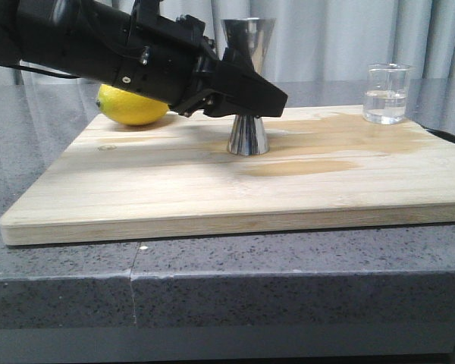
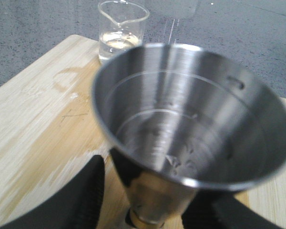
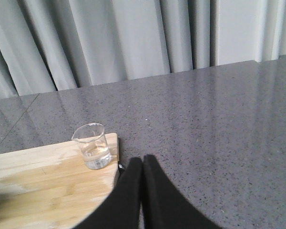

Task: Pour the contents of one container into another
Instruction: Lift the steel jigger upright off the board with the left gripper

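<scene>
The steel jigger (image 1: 248, 45) stands upright in the middle of the wooden board (image 1: 212, 189). My left gripper (image 1: 275, 100) reaches in from the left and straddles its waist. In the left wrist view the jigger (image 2: 190, 114) fills the frame between the black fingers (image 2: 83, 200). The left gripper (image 2: 150, 193) is open, with a strip of board showing between one finger and the steel. The clear glass cup (image 1: 385, 94) holds some clear liquid at the board's far right corner. My right gripper (image 3: 142, 162) is shut and empty, over the counter beside the cup (image 3: 92, 145).
A yellow lemon (image 1: 133, 106) lies at the board's back left, behind the left arm. Darker wet patches (image 1: 303, 167) mark the board near the jigger. The board rests on a grey speckled counter (image 1: 212, 280); grey curtains (image 3: 133, 38) hang behind.
</scene>
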